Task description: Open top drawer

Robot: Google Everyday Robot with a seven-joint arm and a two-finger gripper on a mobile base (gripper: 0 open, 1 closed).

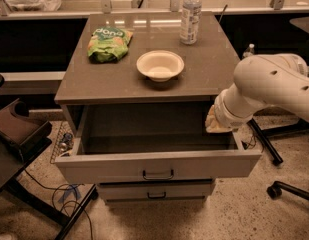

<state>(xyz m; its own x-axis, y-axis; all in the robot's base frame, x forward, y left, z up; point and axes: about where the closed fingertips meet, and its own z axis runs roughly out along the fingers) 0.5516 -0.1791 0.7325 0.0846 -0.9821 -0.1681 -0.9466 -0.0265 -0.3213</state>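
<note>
The top drawer [159, 166] is a wide grey drawer with a small black bar handle [158, 175] at the centre of its front. It stands pulled far out from the cabinet, and its inside looks empty. My white arm [269, 91] comes in from the right. Its gripper end [217, 122] sits at the drawer's right rear corner, just under the cabinet top, and the wrist hides the fingers.
On the cabinet top [144, 84] are a white bowl [160, 65], a green snack bag [109, 43] and a water bottle [190, 14]. A smaller drawer [155, 191] sits below. A dark chair [16, 134] stands at left, chair legs [274, 184] at right, and cables [64, 189] lie on the floor.
</note>
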